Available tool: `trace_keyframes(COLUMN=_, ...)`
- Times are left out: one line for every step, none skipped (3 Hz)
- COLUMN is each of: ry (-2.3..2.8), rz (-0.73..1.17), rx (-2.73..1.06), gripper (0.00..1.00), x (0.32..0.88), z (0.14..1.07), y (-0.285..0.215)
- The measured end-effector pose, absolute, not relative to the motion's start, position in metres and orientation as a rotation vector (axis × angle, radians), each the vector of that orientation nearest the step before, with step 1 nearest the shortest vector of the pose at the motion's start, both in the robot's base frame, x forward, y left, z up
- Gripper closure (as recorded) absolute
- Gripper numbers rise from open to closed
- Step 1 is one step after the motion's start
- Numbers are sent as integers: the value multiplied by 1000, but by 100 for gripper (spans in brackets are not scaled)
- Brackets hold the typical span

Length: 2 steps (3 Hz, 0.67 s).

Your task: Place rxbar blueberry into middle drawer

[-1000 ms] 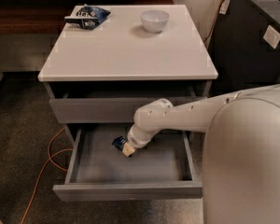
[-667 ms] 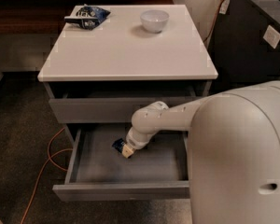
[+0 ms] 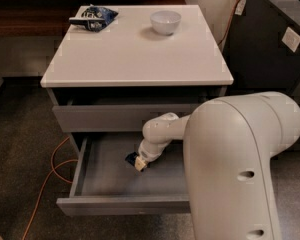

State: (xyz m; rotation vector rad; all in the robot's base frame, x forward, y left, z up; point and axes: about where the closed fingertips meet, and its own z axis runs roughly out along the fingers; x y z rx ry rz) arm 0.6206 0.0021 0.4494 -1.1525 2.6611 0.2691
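The middle drawer (image 3: 85, 166) stands pulled open below the closed top drawer. My gripper (image 3: 138, 162) reaches down into it, near the middle of its floor. A small dark navy-blue bar, the rxbar blueberry (image 3: 131, 158), shows at the gripper's tip, just above or on the drawer floor. My white arm (image 3: 230, 159) fills the lower right and hides the drawer's right part.
On the white cabinet top (image 3: 135, 59) a crinkled blue-and-white snack bag (image 3: 93, 17) lies at the back left and a white bowl (image 3: 165, 22) at the back middle. A dark cabinet (image 3: 275, 44) stands to the right. An orange cable (image 3: 50, 184) runs over the floor at the left.
My arm's bulk has swung further into view at the right. The gripper with the bar stays at about the same spot in the drawer.
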Motion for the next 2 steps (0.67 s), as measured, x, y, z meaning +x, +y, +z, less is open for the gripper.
trace_keyframes(ry=2694, rz=257, rx=-1151, gripper=85, x=622, z=432, y=-3)
trace_keyframes(ry=2714, rz=233, rx=-1178, gripper=54, x=616, z=421, y=-2)
